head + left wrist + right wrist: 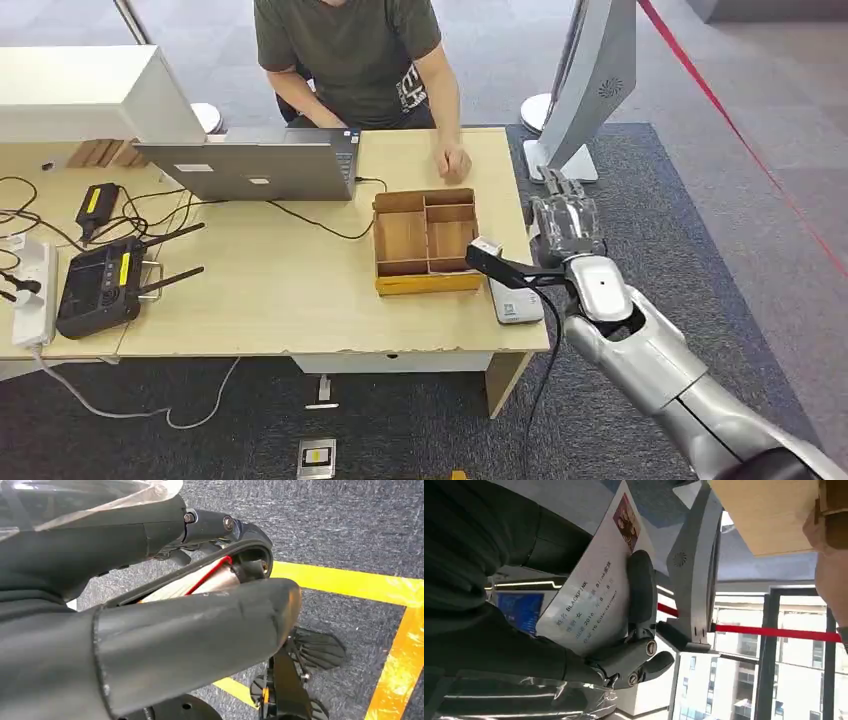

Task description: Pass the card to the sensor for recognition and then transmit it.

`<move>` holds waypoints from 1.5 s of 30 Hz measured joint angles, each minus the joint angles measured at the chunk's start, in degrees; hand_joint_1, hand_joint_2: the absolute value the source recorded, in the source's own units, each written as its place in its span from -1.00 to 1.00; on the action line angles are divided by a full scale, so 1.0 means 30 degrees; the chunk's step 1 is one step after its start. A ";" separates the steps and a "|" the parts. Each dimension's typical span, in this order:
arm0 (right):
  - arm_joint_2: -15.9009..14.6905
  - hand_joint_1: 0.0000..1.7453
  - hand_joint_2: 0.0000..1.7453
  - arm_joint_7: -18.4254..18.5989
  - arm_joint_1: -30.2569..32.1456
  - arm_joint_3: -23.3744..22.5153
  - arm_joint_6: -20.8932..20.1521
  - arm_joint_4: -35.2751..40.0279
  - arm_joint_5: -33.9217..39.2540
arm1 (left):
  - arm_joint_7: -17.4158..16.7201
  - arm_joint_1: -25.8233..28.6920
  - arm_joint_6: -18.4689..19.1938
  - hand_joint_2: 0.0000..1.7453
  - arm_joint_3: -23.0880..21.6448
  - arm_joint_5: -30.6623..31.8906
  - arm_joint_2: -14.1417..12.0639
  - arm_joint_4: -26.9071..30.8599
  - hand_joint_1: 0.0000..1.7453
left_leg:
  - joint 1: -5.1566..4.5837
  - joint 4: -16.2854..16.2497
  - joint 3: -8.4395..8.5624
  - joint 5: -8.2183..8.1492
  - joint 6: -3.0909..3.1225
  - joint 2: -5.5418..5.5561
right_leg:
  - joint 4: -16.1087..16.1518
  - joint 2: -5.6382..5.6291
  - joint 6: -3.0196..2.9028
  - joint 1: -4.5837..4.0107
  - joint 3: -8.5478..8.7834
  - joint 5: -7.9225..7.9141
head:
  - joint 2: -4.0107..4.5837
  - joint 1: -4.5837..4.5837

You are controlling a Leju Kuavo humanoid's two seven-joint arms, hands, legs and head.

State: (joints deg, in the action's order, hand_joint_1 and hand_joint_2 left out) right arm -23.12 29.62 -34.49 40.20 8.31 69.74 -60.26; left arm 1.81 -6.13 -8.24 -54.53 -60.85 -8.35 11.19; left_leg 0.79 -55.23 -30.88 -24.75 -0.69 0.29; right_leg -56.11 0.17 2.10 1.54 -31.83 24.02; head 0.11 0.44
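Note:
A white card (594, 595) with printed text and a small photo lies flat against the palm of my right hand (624, 655). A dark finger (642, 590) presses across its face and holds it. In the head view my right hand (567, 225) hovers just off the table's right edge, its back towards me, beside the far end of a small white sensor box (515, 303) that lies near the table's front right corner. My left hand (190, 640) hangs over the floor, thumb and fingers apart with nothing in them.
A wooden compartment tray (425, 240) sits left of the sensor. Across the table (280, 300) a person sits with one hand (455, 162) resting by a laptop (255, 165). A white stand (590, 80) rises behind my right hand. A black controller (100, 285) and cables lie at the left.

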 joint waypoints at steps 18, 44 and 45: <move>0.1297 1.00 1.00 -0.0663 0.0046 0.0656 0.0036 -0.2208 -0.0175 | -0.0197 -0.0002 -0.0175 -1.00 0.0000 -0.0364 -0.0007 0.0000 -1.00 | 0.0000 0.0000 -0.0002 0.0000 0.0000 0.0000 | 0.0000 0.0000 0.0000 0.0000 -0.0002 0.0000 | 0.0000 0.0000; 0.1683 1.00 1.00 -0.0168 0.0064 0.0612 -0.1508 -0.3613 -0.1646 | -0.0248 0.0006 -0.0335 -1.00 0.0000 -0.0605 0.0000 0.0000 -1.00 | -0.0001 -0.0001 0.0004 0.0000 0.0000 -0.0002 | 0.0002 0.0000 0.0000 0.0000 -0.0001 0.0000 | 0.0000 0.0000; 0.1697 1.00 1.00 -0.0175 0.0089 0.0612 -0.1545 -0.3650 -0.1749 | -0.0248 0.0005 -0.0335 -1.00 0.0000 -0.0605 0.0000 0.0000 -1.00 | -0.0001 -0.0001 0.0004 0.0000 0.0000 -0.0002 | 0.0002 0.0000 0.0000 0.0000 -0.0001 0.0000 | 0.0000 0.0000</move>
State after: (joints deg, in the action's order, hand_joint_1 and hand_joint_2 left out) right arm -18.03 29.09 -34.23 42.03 3.67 58.79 -65.51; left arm 1.07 -6.11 -9.25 -54.53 -62.66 -8.35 11.19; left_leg 0.78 -55.24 -30.87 -24.75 -0.69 0.28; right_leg -56.11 0.17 2.10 1.54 -31.84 24.02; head 0.11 0.44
